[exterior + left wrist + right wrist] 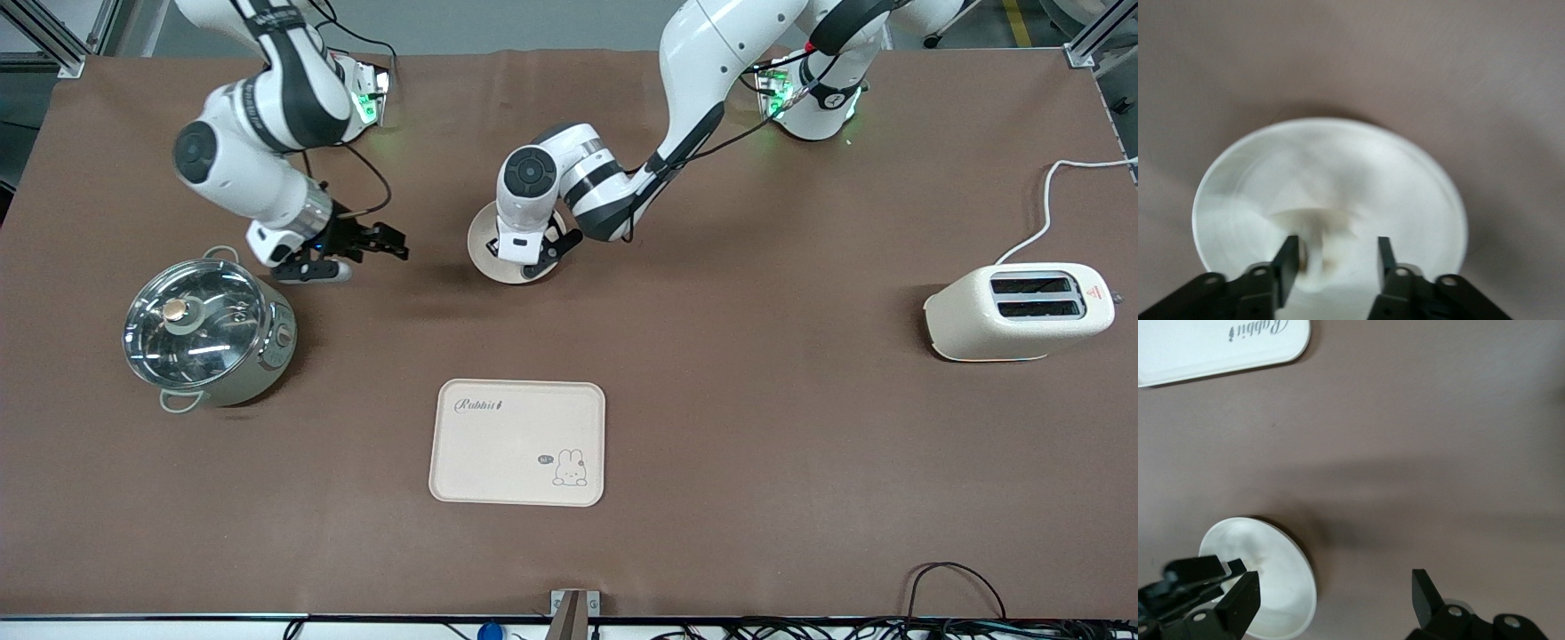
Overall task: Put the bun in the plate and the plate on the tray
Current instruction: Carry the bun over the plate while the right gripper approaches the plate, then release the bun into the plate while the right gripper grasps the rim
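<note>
The round cream plate (484, 242) lies on the brown table, farther from the front camera than the tray (518, 442). My left gripper (539, 261) is low over the plate. In the left wrist view its fingers stand apart (1338, 257) with the small cream bun (1317, 245) between them, lying in the plate (1405, 180) close to one finger. The bun is hidden by the hand in the front view. My right gripper (363, 256) is open and empty beside the plate, toward the right arm's end; it also shows in the right wrist view (1335, 603) with the plate (1281, 587) and the tray's corner (1218, 347).
A steel pot with a glass lid (204, 333) stands toward the right arm's end, just nearer the front camera than my right gripper. A cream toaster (1018, 311) with a white cord stands toward the left arm's end.
</note>
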You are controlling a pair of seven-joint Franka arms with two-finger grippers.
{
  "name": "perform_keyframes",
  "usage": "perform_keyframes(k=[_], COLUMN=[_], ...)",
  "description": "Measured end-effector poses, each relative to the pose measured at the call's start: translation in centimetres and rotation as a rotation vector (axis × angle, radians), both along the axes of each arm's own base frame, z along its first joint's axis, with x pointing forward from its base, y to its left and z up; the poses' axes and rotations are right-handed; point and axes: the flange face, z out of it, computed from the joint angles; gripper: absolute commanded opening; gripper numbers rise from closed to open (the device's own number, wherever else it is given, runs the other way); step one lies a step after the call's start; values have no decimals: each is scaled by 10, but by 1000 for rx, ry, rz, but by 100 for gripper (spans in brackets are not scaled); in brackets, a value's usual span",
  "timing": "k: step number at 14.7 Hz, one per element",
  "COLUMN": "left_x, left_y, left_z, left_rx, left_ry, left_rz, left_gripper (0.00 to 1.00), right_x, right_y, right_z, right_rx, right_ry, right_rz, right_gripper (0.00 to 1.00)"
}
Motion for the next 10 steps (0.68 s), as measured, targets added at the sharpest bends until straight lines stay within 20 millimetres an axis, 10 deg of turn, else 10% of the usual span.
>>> perform_keyframes(k=[7,10], left_x=[88,133], left_y=[57,110], left_z=[114,159], left_rx=[48,65], left_ry=[-190,-224], left_rz=[38,24], left_gripper=[100,100], right_x=[-53,-77], right_y=[73,97], right_z=[-66,-112], right_rx=[-33,-72], right_ry=[-95,-71], right_rz=[57,73], right_gripper=[100,100])
